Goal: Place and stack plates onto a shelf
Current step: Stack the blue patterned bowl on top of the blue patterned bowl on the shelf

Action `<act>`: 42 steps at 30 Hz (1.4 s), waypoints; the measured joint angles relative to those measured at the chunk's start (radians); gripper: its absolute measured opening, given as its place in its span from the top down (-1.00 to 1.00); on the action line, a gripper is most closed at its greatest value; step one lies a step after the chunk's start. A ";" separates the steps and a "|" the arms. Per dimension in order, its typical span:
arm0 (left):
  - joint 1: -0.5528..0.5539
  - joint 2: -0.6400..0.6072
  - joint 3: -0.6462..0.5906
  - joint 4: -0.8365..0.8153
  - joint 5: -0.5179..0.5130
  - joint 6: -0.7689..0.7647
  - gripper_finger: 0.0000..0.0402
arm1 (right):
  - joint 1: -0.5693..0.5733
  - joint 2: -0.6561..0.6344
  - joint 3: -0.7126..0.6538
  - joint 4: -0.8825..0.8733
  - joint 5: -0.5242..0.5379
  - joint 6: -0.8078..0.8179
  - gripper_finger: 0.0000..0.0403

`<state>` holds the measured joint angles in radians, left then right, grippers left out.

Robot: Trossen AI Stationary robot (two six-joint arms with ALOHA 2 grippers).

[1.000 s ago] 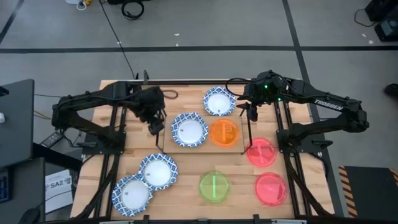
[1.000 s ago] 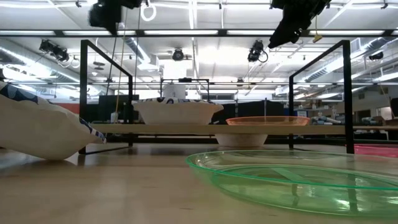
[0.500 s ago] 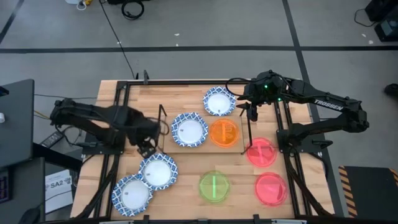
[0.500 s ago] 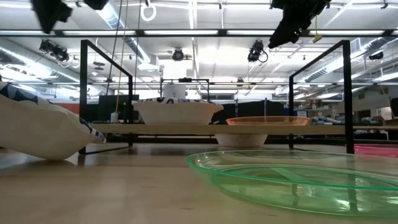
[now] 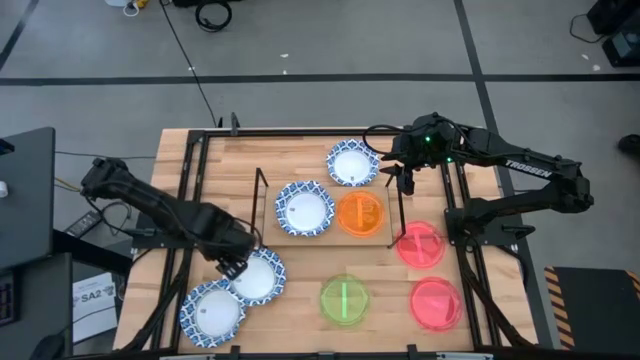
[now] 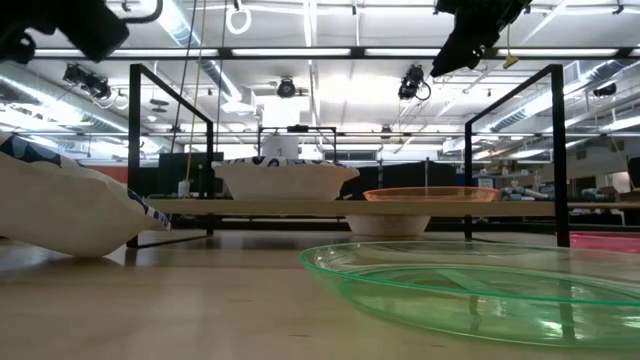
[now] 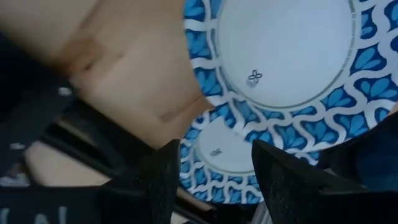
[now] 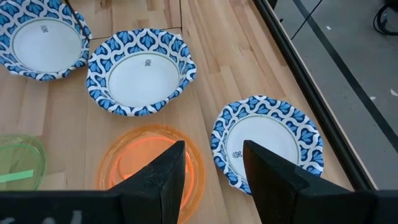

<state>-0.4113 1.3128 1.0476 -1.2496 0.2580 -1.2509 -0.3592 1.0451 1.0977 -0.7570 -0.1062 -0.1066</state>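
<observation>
On shelf: low light-wood shelf (image 5: 322, 237) holds one blue-rimmed white plate (image 5: 304, 209), one orange plate (image 5: 361, 212).
Left: six plates on table.
Left gripper (image 5: 233, 266): fingers apart over overlapping blue-rimmed plates (image 5: 254, 276).
Right gripper (image 5: 404, 181): fingers apart, waiting.

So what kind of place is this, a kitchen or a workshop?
Most likely a robotics lab or workshop, not a kitchen. Two dark robot arms, left gripper and right gripper, work over a wooden table, and the low view shows an open industrial hall with ceiling strip lights.

A pale wooden tabletop (image 5: 300, 270) with visible plank grain is seen. Blue-patterned white plates (image 8: 142, 73) look matt, like paper. The green plate (image 6: 480, 285) and orange plate (image 8: 149, 167) appear as glossy translucent plastic. Dark matt fingers (image 8: 165, 180) are shown.
</observation>
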 joint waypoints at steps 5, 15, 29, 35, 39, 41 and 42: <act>-0.018 0.000 -0.071 0.140 0.010 -0.035 -0.01 | 0.000 0.000 0.000 0.000 0.000 -0.001 0.17; -0.020 0.000 -0.175 0.216 0.006 -0.087 -0.01 | 0.000 0.000 0.000 0.000 0.000 -0.001 0.17; -0.021 0.000 -0.225 0.311 -0.010 -0.091 -0.01 | 0.000 0.000 0.000 0.000 0.000 -0.001 0.17; -0.020 0.000 -0.225 0.311 -0.010 -0.091 -0.01 | 0.000 0.000 0.000 0.000 0.000 -0.001 0.17; -0.020 0.000 -0.225 0.311 -0.008 -0.091 0.00 | 0.000 0.000 0.000 0.000 0.000 -0.001 0.17; -0.020 0.000 -0.225 0.311 -0.007 -0.092 0.05 | 0.000 0.000 0.000 0.000 0.000 -0.001 0.17; -0.020 0.000 -0.225 0.311 -0.007 -0.092 0.08 | 0.000 0.000 0.000 0.000 0.000 -0.001 0.17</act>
<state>-0.4316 1.3128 0.8227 -0.9386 0.2514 -1.3426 -0.3592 1.0451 1.0977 -0.7574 -0.1062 -0.1078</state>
